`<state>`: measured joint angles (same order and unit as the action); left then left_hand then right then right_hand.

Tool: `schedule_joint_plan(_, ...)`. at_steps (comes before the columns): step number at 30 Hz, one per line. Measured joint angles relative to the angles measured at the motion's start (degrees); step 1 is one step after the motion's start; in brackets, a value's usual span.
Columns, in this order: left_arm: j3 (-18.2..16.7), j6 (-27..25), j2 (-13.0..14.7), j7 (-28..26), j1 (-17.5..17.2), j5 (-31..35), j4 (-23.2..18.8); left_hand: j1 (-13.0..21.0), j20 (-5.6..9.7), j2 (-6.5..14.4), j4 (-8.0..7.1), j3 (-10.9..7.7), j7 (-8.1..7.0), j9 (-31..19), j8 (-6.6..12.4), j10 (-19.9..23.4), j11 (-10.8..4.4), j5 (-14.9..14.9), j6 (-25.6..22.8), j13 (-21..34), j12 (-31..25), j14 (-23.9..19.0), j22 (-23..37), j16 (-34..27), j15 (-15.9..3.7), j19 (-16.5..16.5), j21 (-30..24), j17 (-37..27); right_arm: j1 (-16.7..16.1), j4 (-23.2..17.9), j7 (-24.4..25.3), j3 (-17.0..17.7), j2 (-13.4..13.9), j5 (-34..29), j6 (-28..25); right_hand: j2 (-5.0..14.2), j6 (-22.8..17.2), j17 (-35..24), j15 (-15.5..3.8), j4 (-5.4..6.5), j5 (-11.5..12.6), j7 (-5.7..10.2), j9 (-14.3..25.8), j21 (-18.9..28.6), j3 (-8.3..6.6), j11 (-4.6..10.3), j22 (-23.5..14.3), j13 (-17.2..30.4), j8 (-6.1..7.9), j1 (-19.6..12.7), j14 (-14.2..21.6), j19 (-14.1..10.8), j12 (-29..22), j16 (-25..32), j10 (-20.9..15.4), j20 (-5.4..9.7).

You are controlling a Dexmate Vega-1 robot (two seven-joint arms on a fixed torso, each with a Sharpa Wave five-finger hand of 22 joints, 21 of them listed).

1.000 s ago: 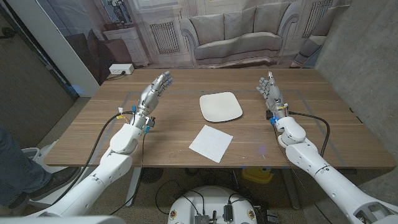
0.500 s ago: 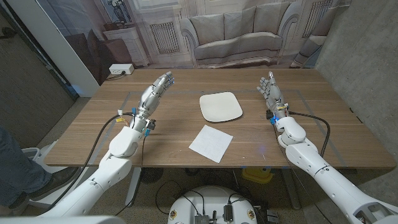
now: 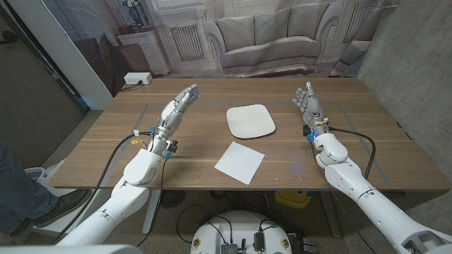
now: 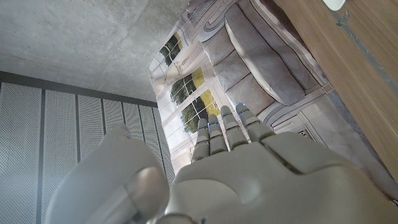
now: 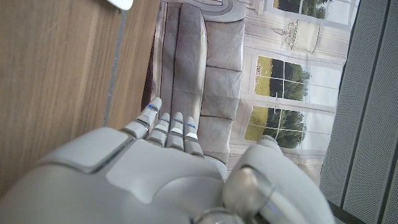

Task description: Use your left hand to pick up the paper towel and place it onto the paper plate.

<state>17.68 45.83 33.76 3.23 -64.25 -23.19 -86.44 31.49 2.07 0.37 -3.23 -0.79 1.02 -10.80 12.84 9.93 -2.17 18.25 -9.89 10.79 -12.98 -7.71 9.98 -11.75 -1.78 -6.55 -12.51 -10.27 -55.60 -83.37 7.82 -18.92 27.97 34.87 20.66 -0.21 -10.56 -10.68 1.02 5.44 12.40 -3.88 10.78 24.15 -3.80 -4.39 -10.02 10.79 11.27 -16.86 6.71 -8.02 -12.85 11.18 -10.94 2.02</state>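
A white paper towel (image 3: 239,162) lies flat near the table's front edge, a square turned cornerwise. Just behind it sits the white paper plate (image 3: 250,121), bare. My left hand (image 3: 176,107) is raised over the left part of the table, fingers straight and apart, holding nothing, well left of both towel and plate. My right hand (image 3: 306,102) stands at the right side, fingers up and apart, holding nothing. The left wrist view shows the palm of my left hand (image 4: 249,168) with its fingers extended; the right wrist view shows the palm of my right hand (image 5: 143,174) likewise.
The wooden table (image 3: 367,141) bears thin tape lines marking a rectangle. A backdrop printed with a sofa (image 3: 268,42) hangs behind the far edge. A person's leg (image 3: 18,190) shows at the left edge. Cables run along both forearms.
My left arm has moved slightly right and forward, toward the middle of the table. The right arm, towel and plate have stayed put.
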Motion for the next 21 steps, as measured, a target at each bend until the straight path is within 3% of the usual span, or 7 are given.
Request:
schedule_joint_plan(10, -1.0, 2.4, -0.8, -2.0, -1.6, 3.7, -0.4, 0.6, 0.22, -0.1, 0.23, 0.24, -0.6, 0.0, 0.68, 1.7, -0.9, 0.0, -2.1, 0.0, 0.0, -1.7, 0.0, 0.0, -0.57, -1.6, -0.3, 0.0, -0.2, 0.0, 0.0, 0.1, -0.1, 0.1, 0.3, 0.0, -0.1, 0.0, 0.23, 0.0, 0.0, 0.1, 0.0, -0.2, 0.0, 0.0, 0.0, 0.0, 0.0, 0.0, 0.2, -0.3, 0.0, 0.0, 0.0, 0.32)
schedule_joint_plan(21, -2.1, 4.1, -1.6, -5.1, -3.1, 9.1, -0.6, 1.0, 0.19, -0.2, 0.71, 0.24, -0.51, 0.0, 0.67, 2.3, -0.89, 0.4, -3.2, 0.0, 0.0, -2.3, 0.0, 0.0, -0.59, -2.2, -0.3, 0.0, -0.2, -0.1, 0.1, 0.1, -0.2, 0.1, 0.3, 0.0, -0.1, 0.0, 0.0, 0.0, 0.0, 0.1, 0.0, -0.4, -0.01, 0.0, 0.0, 0.0, 0.0, 0.0, 0.4, -0.5, 0.0, 0.0, 0.0, 0.11)
